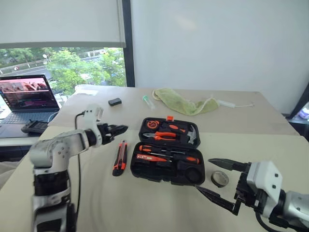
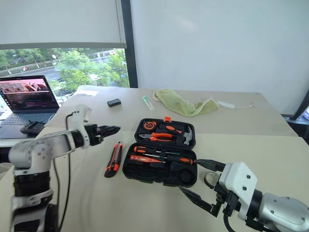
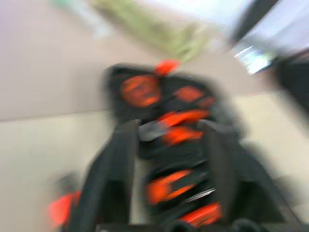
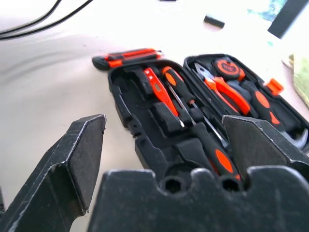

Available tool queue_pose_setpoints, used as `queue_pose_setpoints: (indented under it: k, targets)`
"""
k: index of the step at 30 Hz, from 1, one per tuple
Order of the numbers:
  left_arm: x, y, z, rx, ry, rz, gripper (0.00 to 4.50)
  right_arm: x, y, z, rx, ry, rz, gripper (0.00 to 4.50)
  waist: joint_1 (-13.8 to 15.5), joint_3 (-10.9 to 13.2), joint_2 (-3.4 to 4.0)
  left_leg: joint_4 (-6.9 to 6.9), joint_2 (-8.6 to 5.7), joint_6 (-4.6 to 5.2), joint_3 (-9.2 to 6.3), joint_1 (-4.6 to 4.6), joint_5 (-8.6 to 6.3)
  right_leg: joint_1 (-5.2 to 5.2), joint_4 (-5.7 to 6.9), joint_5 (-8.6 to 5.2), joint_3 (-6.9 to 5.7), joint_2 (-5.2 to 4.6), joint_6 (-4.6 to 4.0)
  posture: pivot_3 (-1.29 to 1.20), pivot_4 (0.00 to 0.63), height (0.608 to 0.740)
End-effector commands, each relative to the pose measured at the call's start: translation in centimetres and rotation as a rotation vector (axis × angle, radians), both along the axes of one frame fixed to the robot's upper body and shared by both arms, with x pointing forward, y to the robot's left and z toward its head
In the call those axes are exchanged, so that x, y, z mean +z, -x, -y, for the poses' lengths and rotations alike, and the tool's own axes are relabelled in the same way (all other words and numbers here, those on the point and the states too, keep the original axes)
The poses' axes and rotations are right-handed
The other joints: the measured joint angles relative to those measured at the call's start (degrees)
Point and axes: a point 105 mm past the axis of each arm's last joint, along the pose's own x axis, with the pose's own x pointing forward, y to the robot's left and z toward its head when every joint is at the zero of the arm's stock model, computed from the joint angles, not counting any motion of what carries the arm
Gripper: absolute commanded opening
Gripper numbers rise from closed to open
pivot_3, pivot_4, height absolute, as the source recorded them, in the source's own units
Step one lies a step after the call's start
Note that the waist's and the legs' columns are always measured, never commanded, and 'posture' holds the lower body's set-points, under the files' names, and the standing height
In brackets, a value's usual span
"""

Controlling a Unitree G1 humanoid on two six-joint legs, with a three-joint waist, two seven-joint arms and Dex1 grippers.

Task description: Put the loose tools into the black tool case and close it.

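Head views. The black tool case is recorded lying open on the table. Screwdrivers are seated in the near half; pliers and a hammer in the far half. Two items are left outside: the orange-black utility knife, flat on the table just below and ahead of the left gripper, and the small dark tape roll, between the case's corner and the fingers of the right gripper, close beside them. The left fingers are raised above the table with nothing between them; their gap appears narrow to moderate here. The right fingers are spread wide, one above and one below, empty.

Left wrist view. The picture is smeared; the two fingers seem parted, with the open case seen beyond and between them, nothing held.

Right wrist view. The fingers are spread wide and empty; the case interior lies just past the tips, screwdrivers in their slots, the knife beyond the far edge.

Status: mostly packed. Outstanding, as judged: knife in, tape roll in, lid shut and latched.
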Motion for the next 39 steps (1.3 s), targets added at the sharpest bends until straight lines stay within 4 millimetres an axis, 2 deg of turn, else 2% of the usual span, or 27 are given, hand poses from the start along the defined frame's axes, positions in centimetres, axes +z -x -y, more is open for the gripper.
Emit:
queue_pose_setpoints:
  k: [1, 2, 3, 6, 8, 12, 16, 19, 23, 24, 25, 27, 30, 32, 34, 37, 39]
  targets:
    - [-0.7, 1.1, 0.2, 0.018, -0.137, -0.025, 4.02, 0.6, 0.0, -0.4, 0.041, -0.011, 0.04, 4.5, 0.2, 0.0, 0.03, 0.0, 0.0, -0.01, 0.0, 0.0, 0.0, -0.02, 0.01, 0.0, 0.01, 0.0, 0.0, 0.0, 0.15, 0.74]
    - [-1.1, 1.3, 0.0, 0.04, -0.152, -0.049, 4.41, 0.6, -0.1, -0.5, 0.046, -0.013, 0.04, 4.5, 0.4, 0.0, 0.04, 0.0, 0.0, 0.0, -0.01, -0.01, 0.0, -0.02, 0.02, 0.0, -0.02, -0.04, 0.0, 0.0, 0.15, 0.74]
    - [-1.5, 1.4, -0.1, 0.06, -0.153, -0.074, 4.47, 0.6, -0.1, -0.5, 0.052, -0.016, 0.039, 4.5, 0.5, 0.0, 0.03, 0.0, 0.0, 0.0, -0.03, -0.02, 0.0, 0.0, 0.01, 0.0, -0.05, -0.05, -0.01, 0.0, 0.15, 0.74]
    - [-3.3, 2.3, 1.4, 0.045, -0.174, -0.17, 4.47, 0.6, -0.1, -0.7, 0.076, -0.016, 0.03, 4.5, 0.9, 0.0, 0.02, 0.01, 0.0, 0.0, -0.05, -0.02, 0.0, 0.01, 0.0, 0.04, -0.06, -0.04, -0.03, 0.0, 0.15, 0.74]
    - [-5.3, 2.7, 1.7, 0.078, -0.206, -0.249, 4.47, 0.6, -0.1, -0.5, 0.074, -0.011, 0.033, 4.5, 1.0, 0.0, 0.02, 0.02, -0.02, 0.01, -0.04, -0.02, -0.01, 0.02, 0.0, 0.04, -0.05, -0.05, -0.02, 0.0, 0.15, 0.74]
    - [-7.3, 3.1, 2.5, 0.1, -0.234, -0.304, 4.47, 0.7, 0.0, -0.4, 0.071, -0.001, 0.036, 4.5, 0.8, 0.0, 0.0, 0.01, 0.0, -0.01, -0.04, -0.04, 0.0, -0.03, 0.02, 0.05, -0.03, 0.02, -0.04, 0.0, 0.15, 0.74]
    - [-9.3, 3.1, 1.3, 0.177, -0.315, -0.325, 4.47, 0.7, 0.3, -0.3, 0.06, 0.015, 0.038, 4.5, 0.8, 0.0, 0.09, -0.02, 0.02, -0.04, -0.05, 0.1, 0.02, 0.07, 0.05, 0.05, 0.0, -0.03, -0.1, 0.0, 0.15, 0.74]
    - [-9.6, 3.0, 1.7, 0.163, -0.306, -0.301, 3.72, 0.8, 0.5, -0.1, 0.048, 0.021, 0.036, 4.5, 0.8, -0.1, 0.21, -0.03, 0.05, -0.04, -0.04, 0.19, 0.02, 0.13, 0.07, 0.05, 0.04, -0.15, -0.16, 0.0, 0.15, 0.74]
    - [-9.5, 2.8, 1.7, 0.148, -0.276, -0.237, 2.14, 0.7, 0.5, -0.1, 0.037, 0.023, 0.039, 4.5, 0.8, -0.1, 0.26, -0.02, 0.07, -0.05, -0.04, 0.22, 0.06, 0.12, 0.1, 0.04, -0.01, -0.49, -0.27, 0.0, 0.15, 0.74]
    - [-8.9, 2.5, 1.6, 0.143, -0.26, -0.193, 1.83, 0.7, 0.4, -0.1, 0.034, 0.022, 0.041, 4.5, 0.8, -0.1, 0.26, -0.02, 0.06, -0.04, -0.03, 0.22, 0.06, 0.11, 0.1, 0.04, -0.02, -0.51, -0.27, 0.0, 0.15, 0.74]
    - [-7.7, 2.0, 1.1, 0.154, -0.232, -0.123, 1.72, 0.8, 0.4, -0.1, 0.031, 0.019, 0.044, 4.5, 0.9, -0.1, 0.26, -0.02, 0.06, -0.04, -0.03, 0.21, 0.06, 0.11, 0.09, 0.04, -0.03, -0.53, -0.27, 0.0, 0.15, 0.74]
    - [-5.0, 0.9, 0.7, 0.14, -0.144, -0.007, 1.71, 0.7, 0.3, -0.2, 0.024, 0.016, 0.049, 4.5, 1.1, -0.1, 0.2, -0.02, 0.05, -0.04, -0.03, 0.13, 0.06, 0.05, 0.08, 0.03, -0.04, -0.58, -0.3, 0.0, 0.15, 0.74]
    - [0.8, 0.8, 3.6, -0.17, 0.074, 0.133, 1.71, 0.7, 0.3, -0.1, 0.01, 0.011, 0.052, 4.5, 1.6, 0.1, -0.02, 0.0, 0.05, -0.06, -0.05, -0.09, 0.12, -0.12, 0.07, 0.0, -0.15, -0.54, -0.39, 0.0, 0.15, 0.74]
    - [2.9, 2.9, 6.2, -0.492, 0.09, 0.141, 1.71, 0.6, 0.3, 0.0, -0.001, 0.009, 0.052, 4.5, 1.9, 0.2, -0.14, 0.05, 0.0, -0.04, -0.08, -0.19, 0.14, -0.14, 0.06, 0.01, -0.31, -0.35, -0.39, 0.0, 0.15, 0.74]
    - [2.8, 4.8, 7.8, -0.754, 0.007, 0.107, 1.71, 0.6, 0.2, 0.1, -0.012, 0.008, 0.055, 4.5, 1.6, 0.1, -0.07, 0.11, -0.02, -0.19, -0.08, -0.36, 0.23, -0.21, -0.05, 0.01, -0.41, -0.06, -0.4, 0.0, 0.15, 0.74]
    - [1.4, 4.6, 8.9, -0.936, -0.169, 0.147, 1.71, 0.6, 0.2, 0.3, -0.028, 0.01, 0.059, 4.5, 1.4, 0.0, 0.4, 0.02, -0.13, -0.23, 0.17, -0.04, 0.21, 0.08, -0.23, -0.03, -0.09, -0.04, -0.35, 0.0, 0.15, 0.74]
    - [0.2, 4.5, 10.0, -1.084, -0.278, 0.184, 1.71, 0.6, 0.5, 0.4, -0.042, 0.013, 0.06, 4.5, 1.3, 0.1, 0.33, 0.03, -0.23, -0.13, 0.3, -0.06, 0.15, 0.04, -0.23, -0.09, 0.02, -0.04, -0.28, 0.0, 0.15, 0.74]
